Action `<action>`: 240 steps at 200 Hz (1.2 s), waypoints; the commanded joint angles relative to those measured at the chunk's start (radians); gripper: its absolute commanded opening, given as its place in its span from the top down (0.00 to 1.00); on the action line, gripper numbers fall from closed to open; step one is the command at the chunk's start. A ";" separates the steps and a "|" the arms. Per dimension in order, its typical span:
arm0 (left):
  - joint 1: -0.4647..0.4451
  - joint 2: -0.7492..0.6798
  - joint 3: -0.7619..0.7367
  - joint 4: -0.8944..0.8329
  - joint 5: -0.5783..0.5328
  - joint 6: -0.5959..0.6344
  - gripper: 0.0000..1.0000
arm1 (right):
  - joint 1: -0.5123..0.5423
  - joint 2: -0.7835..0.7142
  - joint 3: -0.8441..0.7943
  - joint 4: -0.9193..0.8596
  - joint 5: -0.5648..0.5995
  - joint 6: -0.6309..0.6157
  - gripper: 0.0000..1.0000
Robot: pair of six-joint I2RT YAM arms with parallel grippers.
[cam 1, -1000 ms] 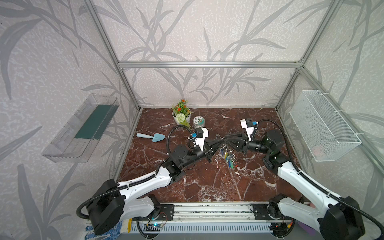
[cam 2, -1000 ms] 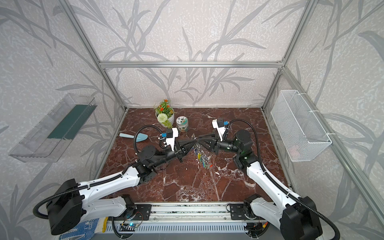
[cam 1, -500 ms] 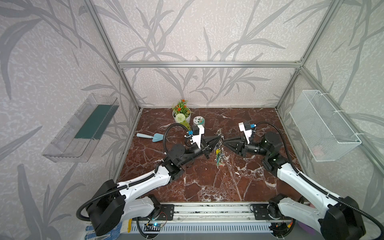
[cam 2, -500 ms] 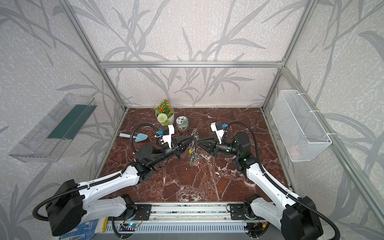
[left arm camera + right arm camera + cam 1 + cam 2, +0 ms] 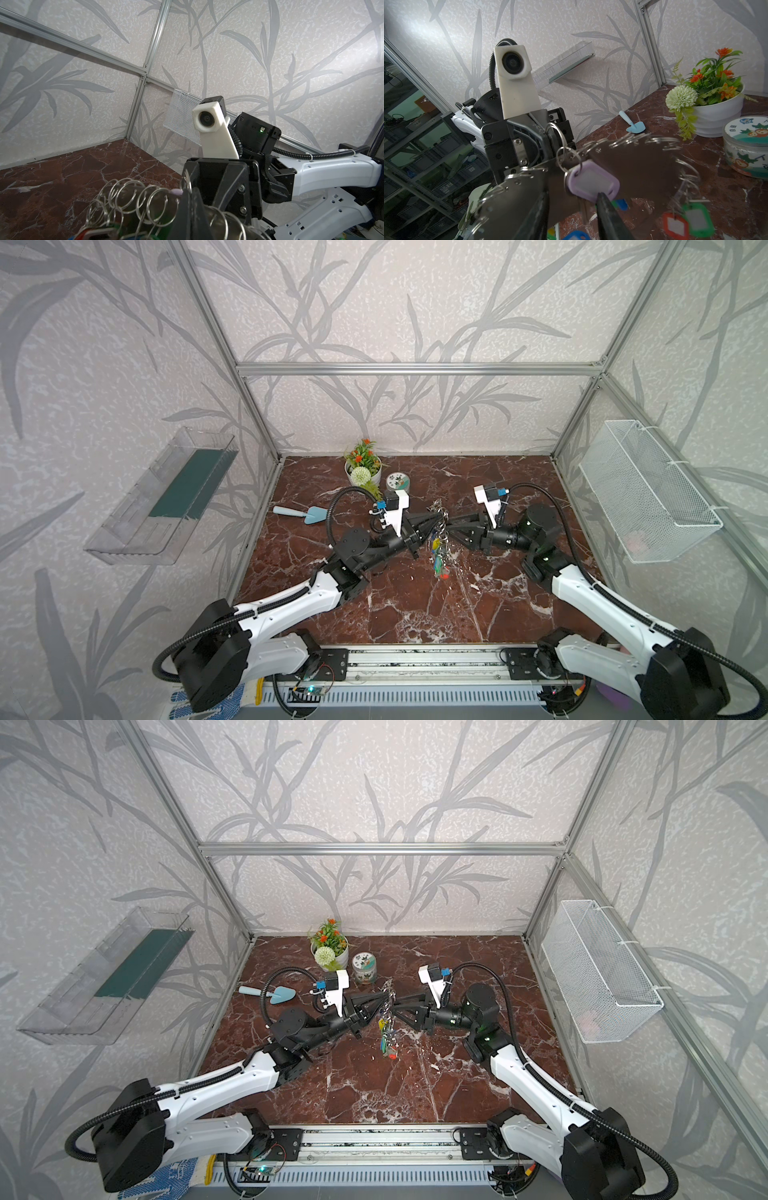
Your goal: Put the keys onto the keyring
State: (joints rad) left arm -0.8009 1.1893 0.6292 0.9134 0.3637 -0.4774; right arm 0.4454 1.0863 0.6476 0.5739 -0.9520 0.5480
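Here, two robot arms meet nose to nose above the middle of a red-brown marble table (image 5: 415, 614). The left gripper (image 5: 432, 523) is clamped tight on the edge of the keyring (image 5: 442, 517), a flat grey metal plate fringed with small wire rings. In both top views it holds the plate on edge, up off the table. Coloured plastic tags (image 5: 438, 562) dangle below it.

The right gripper (image 5: 451, 525) faces the plate from the other side, with its tips right at it. In the right wrist view the keys (image 5: 591, 185), with their pale lilac tag, lie against the plate's face just beside the left gripper. One black fingertip (image 5: 602, 200) touches the end of the tag away from its ring. The right gripper's jaws look partly apart, but whether they pinch the tag cannot be told. Nor can it be told whether the keys' little ring is threaded onto the plate.

At the back of the table stand a white pot of artificial flowers (image 5: 363, 468) and a round tin (image 5: 397, 482). A pale blue trowel (image 5: 305, 514) lies nearer the left wall. A wire basket (image 5: 648, 493) hangs on the right wall.
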 commanded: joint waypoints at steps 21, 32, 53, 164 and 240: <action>0.003 -0.002 0.055 0.111 0.022 -0.028 1.00 | 0.007 0.006 0.007 0.029 -0.002 -0.014 0.74; 0.004 -0.003 0.056 0.106 0.019 -0.025 1.00 | 0.007 0.006 0.005 0.027 0.005 -0.016 0.80; 0.004 -0.008 0.069 0.080 0.010 -0.006 1.00 | 0.010 0.004 -0.004 0.030 0.019 -0.017 0.87; 0.013 -0.011 0.116 0.037 0.009 0.021 1.00 | 0.033 -0.052 -0.026 -0.082 0.077 -0.098 1.00; 0.044 -0.023 0.088 0.055 0.042 -0.020 1.00 | -0.054 -0.118 0.004 -0.268 0.211 -0.131 0.91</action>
State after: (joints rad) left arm -0.7731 1.1946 0.6964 0.8829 0.3767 -0.4728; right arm 0.4400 0.9981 0.6308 0.3916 -0.8124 0.4355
